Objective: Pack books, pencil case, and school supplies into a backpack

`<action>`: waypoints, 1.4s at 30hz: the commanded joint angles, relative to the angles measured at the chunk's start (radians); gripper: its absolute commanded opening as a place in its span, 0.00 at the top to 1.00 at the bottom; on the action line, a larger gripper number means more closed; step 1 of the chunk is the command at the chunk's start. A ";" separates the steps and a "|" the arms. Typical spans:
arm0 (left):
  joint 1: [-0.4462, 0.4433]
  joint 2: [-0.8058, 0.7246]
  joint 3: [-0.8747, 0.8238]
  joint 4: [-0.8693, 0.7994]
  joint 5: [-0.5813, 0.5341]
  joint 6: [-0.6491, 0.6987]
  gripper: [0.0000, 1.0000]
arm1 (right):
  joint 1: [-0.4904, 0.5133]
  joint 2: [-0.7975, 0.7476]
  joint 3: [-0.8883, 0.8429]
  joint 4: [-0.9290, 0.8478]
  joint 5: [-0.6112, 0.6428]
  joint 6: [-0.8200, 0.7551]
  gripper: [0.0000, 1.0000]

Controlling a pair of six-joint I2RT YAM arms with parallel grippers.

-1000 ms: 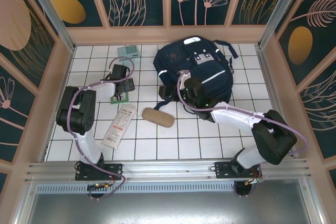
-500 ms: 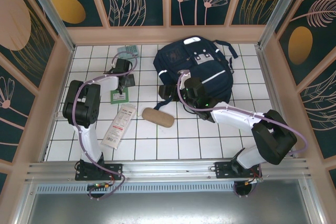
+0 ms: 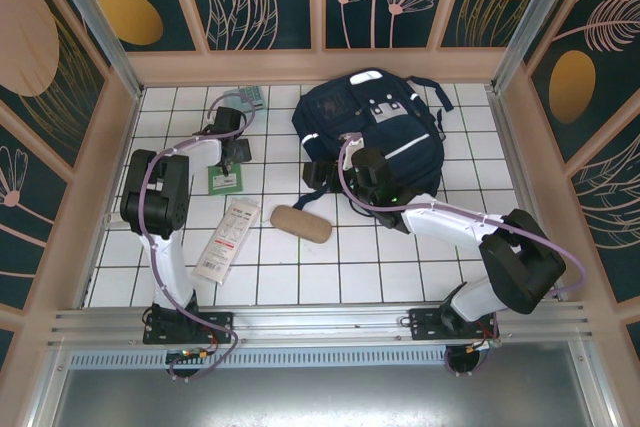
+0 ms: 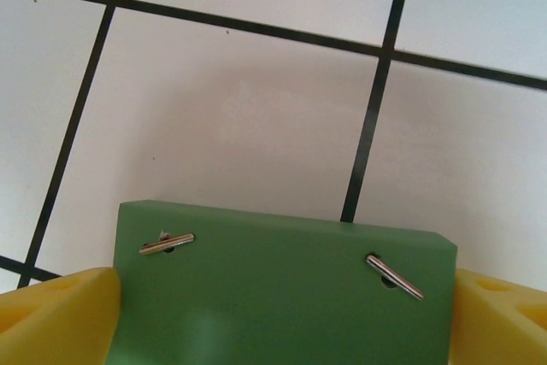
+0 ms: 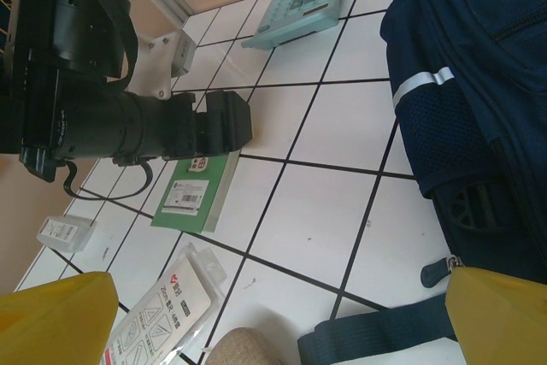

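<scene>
From above, the navy backpack [image 3: 372,135] lies on the far part of the white-tiled tabletop [image 3: 400,267], toward the right. The pale teal calculator [image 3: 247,97] sits to the left of the backpack near the back wall. The small green book [image 3: 225,180] lies flat, also to the backpack's left, on the near side of the calculator. The left hand [image 3: 232,154] hangs low over the book's far edge. Nearer than the backpack and to its left lie the tan pencil case [image 3: 300,224] and, further left, the long white packet [image 3: 227,239], whose red print is too small to read. The right hand [image 3: 314,176] sits at the backpack's near-left corner, spread wide and holding nothing. In the left wrist view, the green book lies on the tiles with two metal staples [image 4: 167,244] along its edge. Yellow pads [image 4: 53,318] stand just beside each side of the book, so the hand is spread wide around it. I cannot tell whether they press on it. In the right wrist view, two yellow pads stand far apart with bare tile between them. The backpack is on the right, with a white stripe and a dark strap [image 5: 376,341] on the tiles. To its left, the book shows a white label [image 5: 186,196] whose print is unreadable. The packet shows grey warning triangles with illegible text.
</scene>
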State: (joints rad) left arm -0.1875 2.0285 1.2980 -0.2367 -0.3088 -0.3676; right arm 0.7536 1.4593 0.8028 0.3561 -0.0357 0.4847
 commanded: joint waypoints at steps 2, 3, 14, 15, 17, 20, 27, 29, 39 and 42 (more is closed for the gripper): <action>0.008 0.044 0.003 -0.049 0.076 -0.005 0.03 | -0.005 -0.018 -0.008 0.027 -0.015 0.011 0.01; 0.008 0.044 0.004 -0.050 0.078 -0.007 0.03 | -0.005 -0.018 -0.009 0.027 -0.015 0.012 0.01; 0.037 -0.047 -0.023 -0.030 0.079 -0.050 0.01 | -0.005 -0.012 -0.010 0.031 -0.018 0.015 0.01; 0.043 -0.057 -0.025 -0.029 0.093 -0.050 0.01 | -0.005 -0.011 -0.010 0.031 -0.021 0.015 0.01; 0.052 -0.063 -0.026 -0.029 0.118 -0.043 0.01 | -0.005 -0.011 -0.011 0.035 -0.022 0.017 0.01; 0.063 -0.053 -0.034 -0.027 0.142 -0.038 0.01 | -0.005 -0.014 -0.010 0.034 -0.024 0.017 0.01; 0.068 -0.011 -0.025 -0.044 0.157 -0.025 0.01 | -0.005 -0.032 -0.021 0.033 -0.020 0.016 0.01; 0.068 -0.008 -0.025 -0.049 0.158 -0.023 0.02 | -0.007 -0.032 -0.022 0.034 -0.020 0.016 0.01; 0.063 0.061 0.051 -0.150 0.108 -0.008 0.04 | -0.007 -0.025 -0.020 0.040 -0.026 0.020 0.01; 0.058 0.072 0.062 -0.160 0.115 -0.008 0.08 | -0.007 -0.025 -0.021 0.041 -0.026 0.019 0.01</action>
State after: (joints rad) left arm -0.1253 2.0491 1.3476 -0.3420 -0.1684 -0.3882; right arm 0.7532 1.4590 0.7891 0.3634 -0.0536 0.4957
